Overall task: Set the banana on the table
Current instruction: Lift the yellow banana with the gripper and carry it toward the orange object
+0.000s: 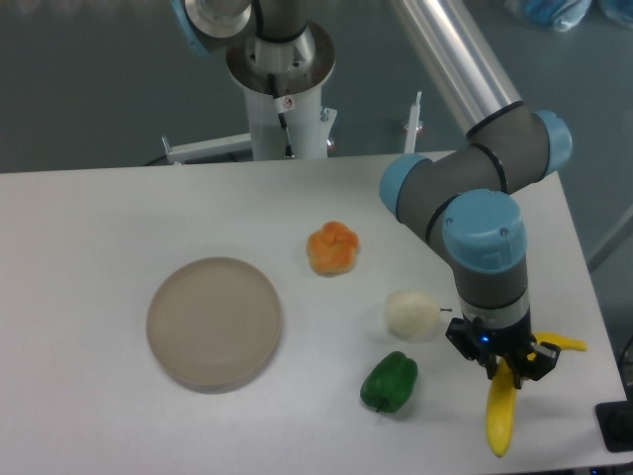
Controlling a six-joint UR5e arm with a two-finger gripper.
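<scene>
Near the right front corner of the table [99, 228], I see my gripper [502, 372] pointing down at a slant, its fingers closed around the banana [501, 416]. The grip sits at the upper part of the fruit. Below the fingers, the yellow body hangs down toward the front edge, and I cannot tell whether its lower tip touches the tabletop. A short yellow end sticks out to the right of the gripper, just past the fingers.

Just to the left of the gripper lies a round white fruit [412, 315], near it but apart. In front of that and a little left sits a green pepper [390, 382], resting on the table with its stem toward the front. Farther back, toward the middle of the table, an orange lobed fruit [333, 248] stands alone. Well to the left of all the fruit is a round beige-grey plate [214, 323], flat on the white surface.

At the back, the arm's base column [284, 94] rises behind the table edge.
</scene>
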